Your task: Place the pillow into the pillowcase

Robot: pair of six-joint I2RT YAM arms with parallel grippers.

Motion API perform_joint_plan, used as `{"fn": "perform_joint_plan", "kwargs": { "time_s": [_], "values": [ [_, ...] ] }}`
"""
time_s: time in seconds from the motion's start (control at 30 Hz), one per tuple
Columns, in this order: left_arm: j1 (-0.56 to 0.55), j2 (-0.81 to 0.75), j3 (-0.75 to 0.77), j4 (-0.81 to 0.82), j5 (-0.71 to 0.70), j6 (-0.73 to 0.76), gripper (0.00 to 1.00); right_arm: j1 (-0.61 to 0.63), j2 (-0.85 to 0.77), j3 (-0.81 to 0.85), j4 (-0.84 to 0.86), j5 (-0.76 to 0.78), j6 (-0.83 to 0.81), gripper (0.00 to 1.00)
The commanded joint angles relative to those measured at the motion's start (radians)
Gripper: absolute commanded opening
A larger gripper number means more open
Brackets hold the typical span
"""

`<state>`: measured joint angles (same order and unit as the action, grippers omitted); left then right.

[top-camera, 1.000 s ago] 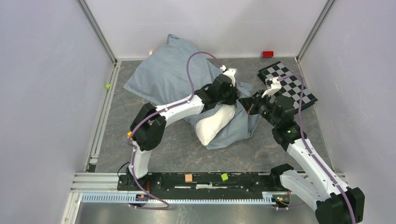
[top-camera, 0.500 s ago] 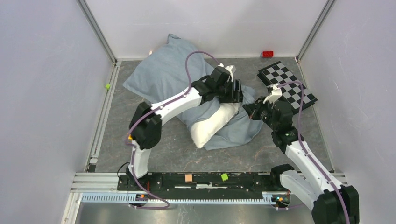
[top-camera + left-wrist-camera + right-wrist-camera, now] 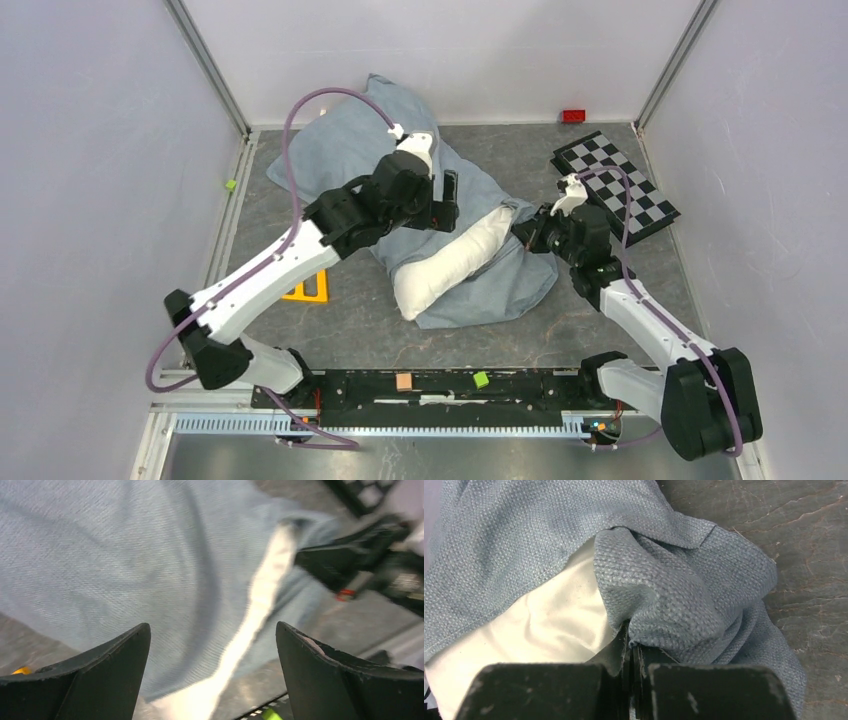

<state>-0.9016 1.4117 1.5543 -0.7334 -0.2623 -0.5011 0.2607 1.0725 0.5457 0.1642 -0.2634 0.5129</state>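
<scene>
Two grippers are working on this cloth, each doing a different job. My right gripper (image 3: 630, 647) is clamping shut on a bunched fold of the pillowcase (image 3: 345, 160) at the right-hand edge of its mouth, just beside the white flank of the pillow (image 3: 452, 262). My left gripper (image 3: 447, 200) is hovering with its fingers spread wide apart, holding nothing, above the blue-grey cloth on the far-left side of the pillow.

The pillow is lying diagonally in the middle of the table (image 3: 380, 325). Its far-right end is sitting under the lip I am pinching, and its near-left end is poking out bare, with cloth lying beneath it. As I am reading it, the pillow is only partly inside, and the step in hand is finding a fresh hold for my free gripper.

To do that well, I am thinking of coming down on the upper lip of the mouth alone, taking one layer of cloth and none of the pillow's own fabric. My right side should be holding firm so the opening is not sagging shut. Then both holds could be drawing the sack over the bare end, slowly, so the weave is not snagging or bunching against the stuffing
</scene>
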Motion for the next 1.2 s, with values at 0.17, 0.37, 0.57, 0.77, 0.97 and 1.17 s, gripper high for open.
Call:
{"fn": "perform_joint_plan", "kwargs": {
  "time_s": [0.17, 0.37, 0.57, 0.77, 0.97, 1.17],
  "values": [
    [0.05, 0.291, -0.106, -0.042, -0.016, 0.069, 0.96, 0.007, 0.106, 0.114, 0.101, -0.057, 0.005, 0.0],
    [-0.053, 0.28, -0.055, -0.029, 0.011, -0.01, 0.24, 0.099, 0.367, 0.315, 0.132, -0.071, -0.03, 0.0],
    [0.029, 0.291, -0.036, -0.058, -0.042, -0.059, 0.02, 0.167, 0.525, 0.474, 0.109, -0.046, -0.029, 0.0],
    [0.237, 0.357, -0.07, 0.063, 0.099, -0.133, 0.02, 0.146, 0.5, 0.57, -0.155, 0.122, -0.172, 0.0],
    [0.245, 0.408, -0.013, 0.088, 0.136, -0.159, 0.02, 0.13, 0.349, 0.548, -0.377, 0.31, -0.234, 0.45],
    [0.245, 0.42, 0.012, 0.098, 0.149, -0.169, 0.02, 0.248, 0.13, 0.349, -0.333, 0.367, -0.108, 0.43]
  ]
}}
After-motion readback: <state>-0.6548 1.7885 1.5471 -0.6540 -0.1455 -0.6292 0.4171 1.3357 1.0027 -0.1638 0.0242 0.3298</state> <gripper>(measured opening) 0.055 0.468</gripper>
